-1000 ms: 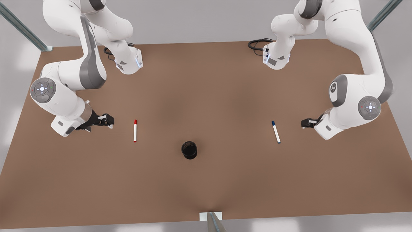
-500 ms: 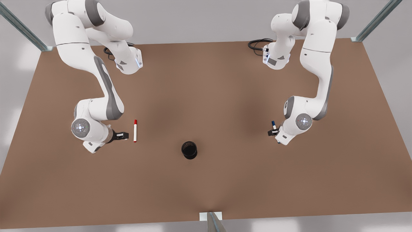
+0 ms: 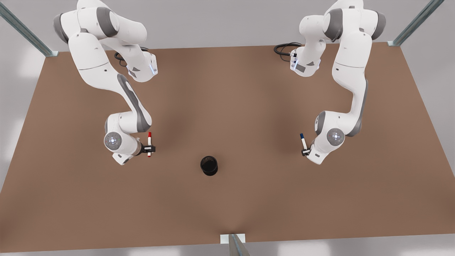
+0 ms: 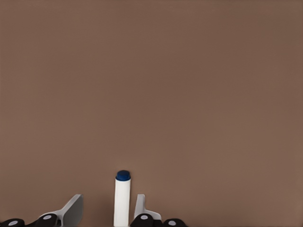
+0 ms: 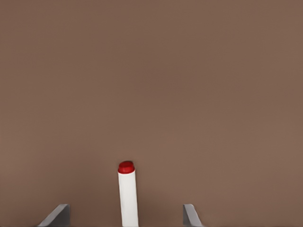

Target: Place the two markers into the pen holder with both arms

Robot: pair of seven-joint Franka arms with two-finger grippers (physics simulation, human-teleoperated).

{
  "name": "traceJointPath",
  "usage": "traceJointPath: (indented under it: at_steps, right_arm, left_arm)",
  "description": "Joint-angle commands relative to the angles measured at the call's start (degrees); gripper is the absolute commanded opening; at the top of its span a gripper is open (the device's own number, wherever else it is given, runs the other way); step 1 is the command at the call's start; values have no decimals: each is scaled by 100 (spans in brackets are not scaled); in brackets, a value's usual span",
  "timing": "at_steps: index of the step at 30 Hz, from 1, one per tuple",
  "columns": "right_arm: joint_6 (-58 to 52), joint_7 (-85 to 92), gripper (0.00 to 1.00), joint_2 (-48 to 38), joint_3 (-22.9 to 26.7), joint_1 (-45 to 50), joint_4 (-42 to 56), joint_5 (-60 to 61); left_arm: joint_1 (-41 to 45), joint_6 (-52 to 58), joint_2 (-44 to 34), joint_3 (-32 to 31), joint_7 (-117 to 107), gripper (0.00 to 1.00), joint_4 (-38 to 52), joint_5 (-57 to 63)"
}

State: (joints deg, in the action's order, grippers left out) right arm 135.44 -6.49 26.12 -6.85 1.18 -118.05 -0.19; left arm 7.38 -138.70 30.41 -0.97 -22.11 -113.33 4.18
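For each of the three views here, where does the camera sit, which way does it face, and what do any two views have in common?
Front view: high above, looking down on the brown table, both arms and the pen holder.
Left wrist view: on the left arm, facing the tabletop; the left gripper straddles the blue marker, fingers apart.
Right wrist view: on the right arm, facing the tabletop; the right gripper straddles the red marker, fingers wide.
Shared: both markers also show in the front view.

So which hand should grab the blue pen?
The left hand. Its open fingers already sit on either side of the blue pen. The right hand is open around the red pen.
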Motion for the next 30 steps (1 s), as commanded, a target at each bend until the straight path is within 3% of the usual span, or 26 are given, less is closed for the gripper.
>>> traceJointPath:
  at_steps: [1,3,13,21,30]
  right_arm:
    - [299,-415,88,42,0,14,1,10]
    - [290,-415,82,95,-9,31,19,1]
    - [492,-406,81,359,-9,14,37,-25]
    - [474,-406,66,367,-9,75,-7,-104]
    - [466,-406,59,385,-9,67,-104,-113]
  left_arm:
    - [1,-148,35,0,-408,65,4,12]
    - [1,-148,88,0,-408,61,4,12]
    - [36,-192,158,0,-408,52,39,12]
    - [36,-236,255,0,-408,46,74,21]
    - [53,-236,290,-9,-408,35,100,21]
